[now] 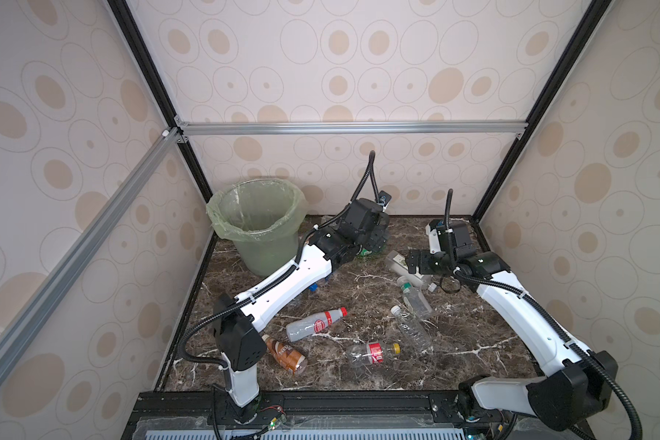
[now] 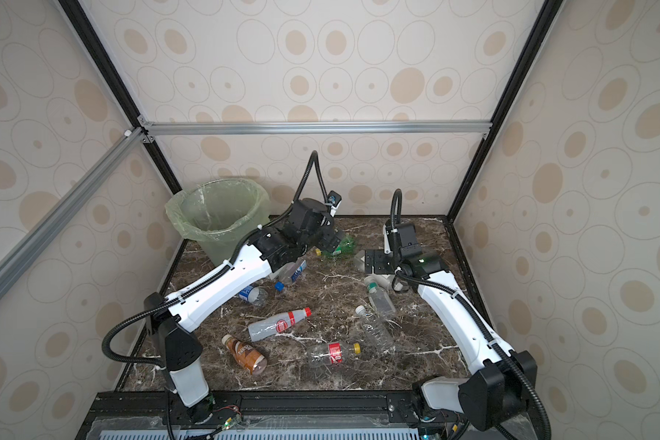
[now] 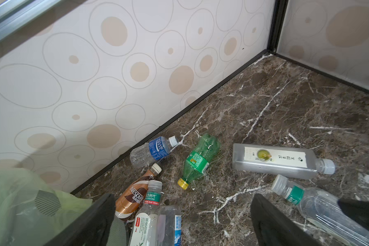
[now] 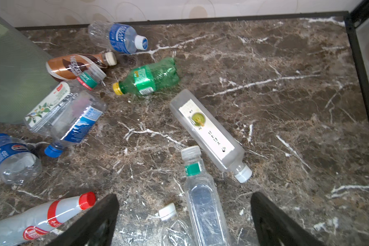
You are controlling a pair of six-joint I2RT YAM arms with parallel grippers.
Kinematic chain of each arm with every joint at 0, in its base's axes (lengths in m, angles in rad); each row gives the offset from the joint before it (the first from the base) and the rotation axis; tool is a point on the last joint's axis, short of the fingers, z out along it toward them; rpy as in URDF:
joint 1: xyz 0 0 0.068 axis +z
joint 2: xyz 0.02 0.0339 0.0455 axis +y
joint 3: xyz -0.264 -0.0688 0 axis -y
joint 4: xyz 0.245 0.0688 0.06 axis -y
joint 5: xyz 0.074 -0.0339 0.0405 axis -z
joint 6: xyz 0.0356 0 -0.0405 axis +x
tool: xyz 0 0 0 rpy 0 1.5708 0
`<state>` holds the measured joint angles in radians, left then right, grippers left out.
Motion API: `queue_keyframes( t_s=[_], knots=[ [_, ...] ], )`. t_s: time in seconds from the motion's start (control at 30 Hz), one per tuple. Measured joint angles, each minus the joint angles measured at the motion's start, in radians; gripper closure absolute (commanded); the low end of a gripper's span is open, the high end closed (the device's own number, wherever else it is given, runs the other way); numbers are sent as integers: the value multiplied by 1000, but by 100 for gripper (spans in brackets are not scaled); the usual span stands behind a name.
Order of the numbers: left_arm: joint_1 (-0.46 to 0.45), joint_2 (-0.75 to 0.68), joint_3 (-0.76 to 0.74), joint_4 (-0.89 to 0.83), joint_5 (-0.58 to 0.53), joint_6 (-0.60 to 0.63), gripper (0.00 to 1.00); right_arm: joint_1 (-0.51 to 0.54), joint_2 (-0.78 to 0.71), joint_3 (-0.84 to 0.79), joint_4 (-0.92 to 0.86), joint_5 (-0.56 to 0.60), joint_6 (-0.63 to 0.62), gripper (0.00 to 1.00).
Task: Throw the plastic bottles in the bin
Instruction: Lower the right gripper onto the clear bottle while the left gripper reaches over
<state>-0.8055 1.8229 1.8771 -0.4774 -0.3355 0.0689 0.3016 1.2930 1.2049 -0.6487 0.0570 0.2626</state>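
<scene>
1. The bin, a pale green translucent bucket with a thin green bag folded over its rim, is set in the far left corner of the tabletop. Only the liner is seen inside it.
2. The plastic bottles are scattered lying down over the tabletop.
3. "POCARI SWEAT" is read on the blue label of a clear bottle lying against the back wall.
4. "NESCAFE" is read on a brown-labelled bottle just beside the bin.
5. Chinese characters are printed on the green neck band and white label of a tea bottle touching the brown-labelled bottle.
6. A crushed green bottle with a yellow cap is seen nearby. Its label print is too small to read.
7. A green round emblem and vertical Chinese script are carried on the white label of a square-sided frosted bottle.
8. Nearer the front, a red-capped bottle and a crushed red-labelled bottle are seen. Their writing cannot be read.
9. The left pincer is spread wide and holds nothing, above the bottles next to the bin.
10. The right pincer is likewise spread wide and empty, above a green-banded clear bottle.
</scene>
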Motion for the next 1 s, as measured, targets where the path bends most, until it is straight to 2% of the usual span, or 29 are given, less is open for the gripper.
queue_keyframes(
  t_s=[0.3,0.5,0.63,0.8,1.0],
  knots=[
    [2,13,-45,81,-55,11,1,-37,-17,-163,9,-17,36,0],
    [2,23,-65,82,40,-45,1,-40,-16,-280,33,-68,68,10],
    [2,23,-142,106,95,-108,1,-40,1,-333,60,-88,82,12],
    [2,23,-252,134,126,-163,1,-39,55,-347,89,-90,85,16],
    [2,23,-269,160,154,-197,1,-35,116,-345,118,-79,76,20]
  ],
)
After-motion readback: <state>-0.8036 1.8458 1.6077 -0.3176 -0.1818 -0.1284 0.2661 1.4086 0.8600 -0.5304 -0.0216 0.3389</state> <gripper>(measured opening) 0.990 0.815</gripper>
